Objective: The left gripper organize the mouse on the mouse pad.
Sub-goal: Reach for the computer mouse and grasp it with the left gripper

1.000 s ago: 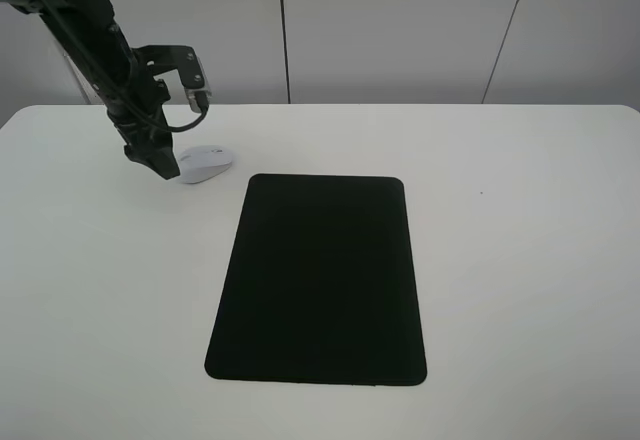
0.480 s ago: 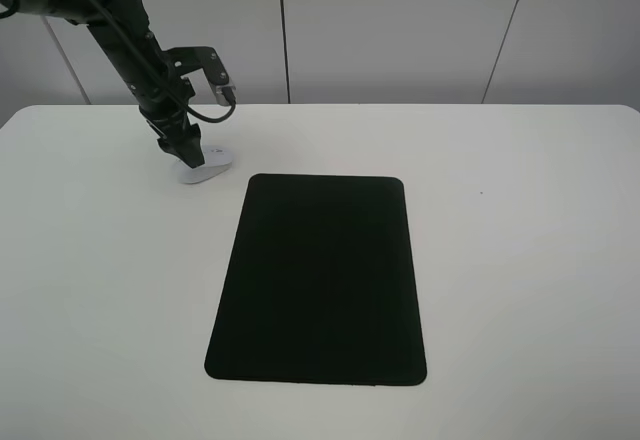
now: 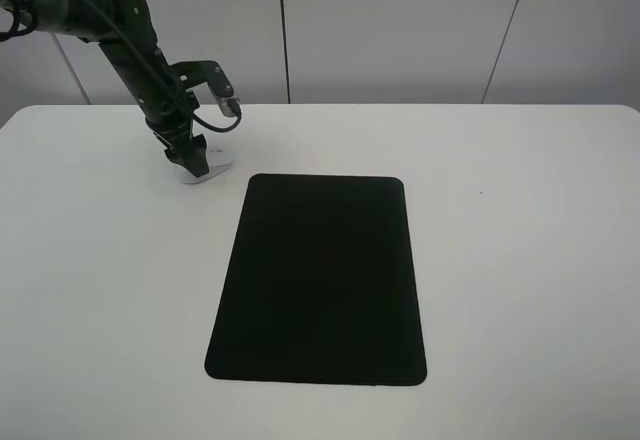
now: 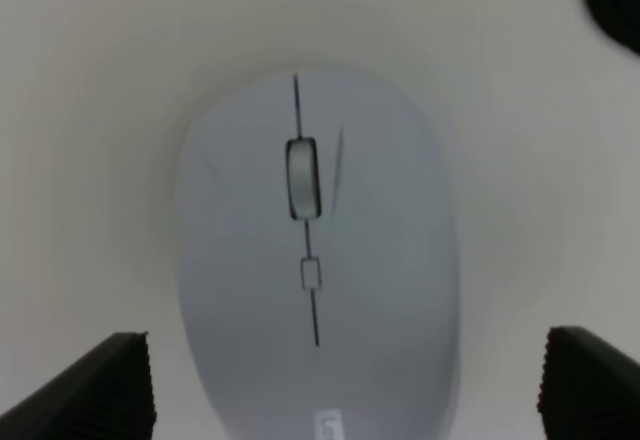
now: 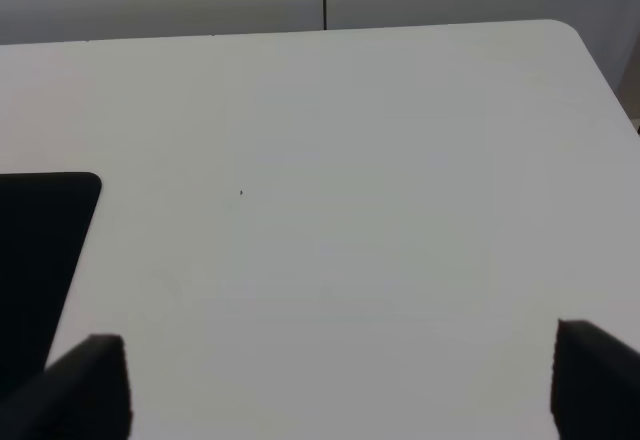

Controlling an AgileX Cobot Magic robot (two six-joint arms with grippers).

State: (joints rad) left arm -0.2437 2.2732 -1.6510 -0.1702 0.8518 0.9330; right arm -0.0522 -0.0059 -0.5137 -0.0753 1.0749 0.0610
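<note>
The white mouse point(image 3: 207, 168) lies on the white table beyond the far left corner of the black mouse pad point(image 3: 320, 278), apart from it. My left gripper point(image 3: 190, 158) has come down over the mouse and covers most of it from the high camera. In the left wrist view the mouse point(image 4: 315, 260) fills the middle, scroll wheel up, and my left gripper point(image 4: 345, 385) is open with one dark fingertip point(image 4: 100, 390) on each side of it. Whether the tips touch the mouse is unclear. My right gripper point(image 5: 340, 385) is open over bare table, holding nothing.
The white table point(image 3: 520, 260) runs wide to the right of the pad, with a pale wall behind it. A corner of the pad point(image 5: 40, 250) shows in the right wrist view. A small dark speck point(image 5: 241, 193) marks the tabletop.
The left arm has swung from the mouse's left side to directly above it and lowered, so its fingers now straddle the mouse. Mouse and pad have not shifted.
</note>
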